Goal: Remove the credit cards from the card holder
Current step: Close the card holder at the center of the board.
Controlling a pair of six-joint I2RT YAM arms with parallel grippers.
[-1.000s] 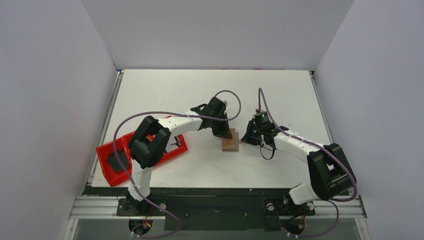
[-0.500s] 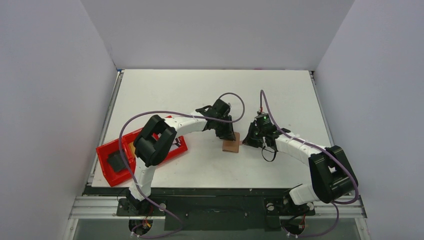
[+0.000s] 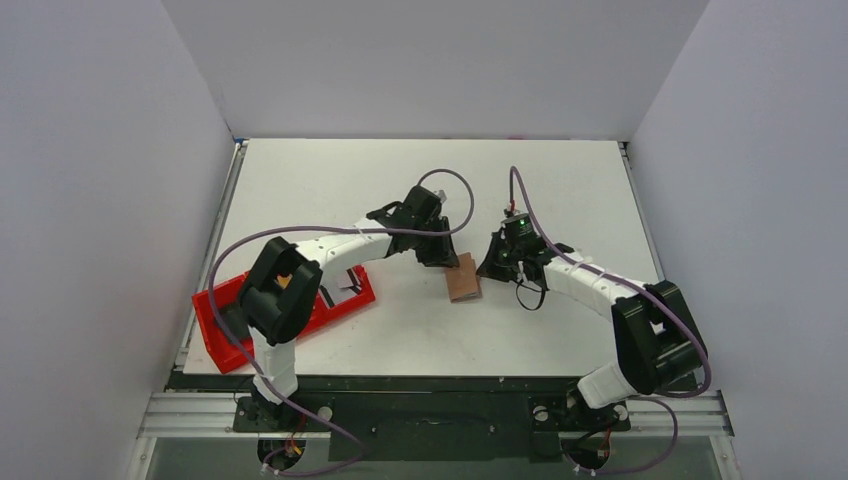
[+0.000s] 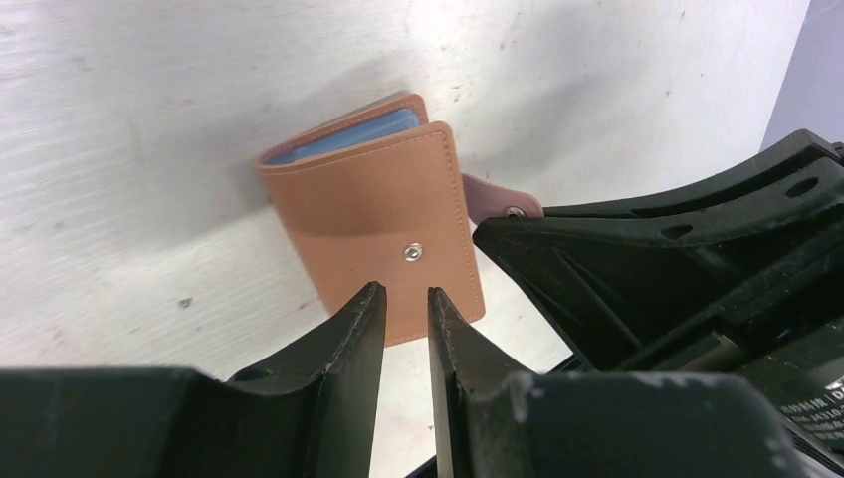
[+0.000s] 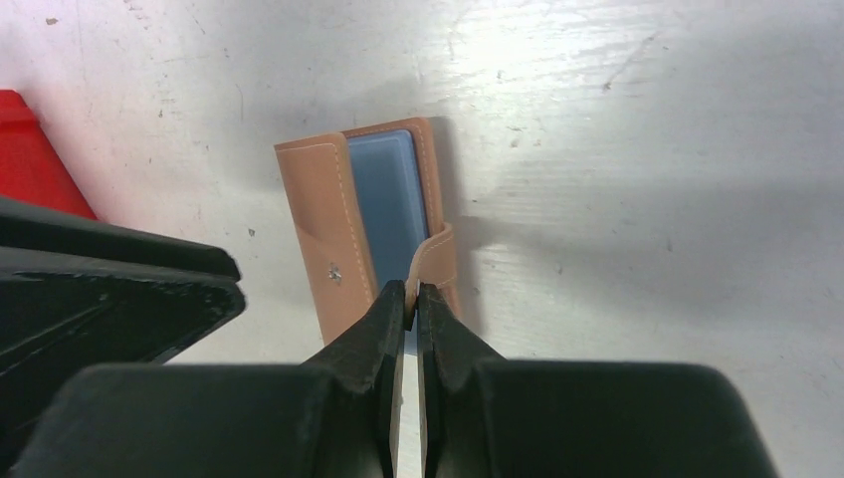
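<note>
The tan card holder [image 3: 462, 278] lies on the white table between both arms, its cover slightly lifted. In the right wrist view a pale blue credit card [image 5: 386, 204] shows inside the card holder [image 5: 323, 224]. My right gripper [image 5: 410, 295] is shut on the holder's snap tab [image 5: 438, 261]. In the left wrist view my left gripper [image 4: 403, 297] hovers just short of the holder's [image 4: 373, 219] snap-button cover. Its jaws stand a narrow gap apart with nothing between them. The blue card edges [image 4: 343, 139] peek out at the far side. From above, the left gripper [image 3: 446, 259] and right gripper [image 3: 489, 271] flank the holder.
A red tray [image 3: 215, 345] with dark items sits at the table's near left, partly under the left arm's elbow; its corner [image 5: 30, 149] shows in the right wrist view. Grey walls enclose the table on three sides.
The left gripper has opened a little and drawn back slightly from the holder. The holder has turned a bit. The right gripper stays shut on the tab.
</note>
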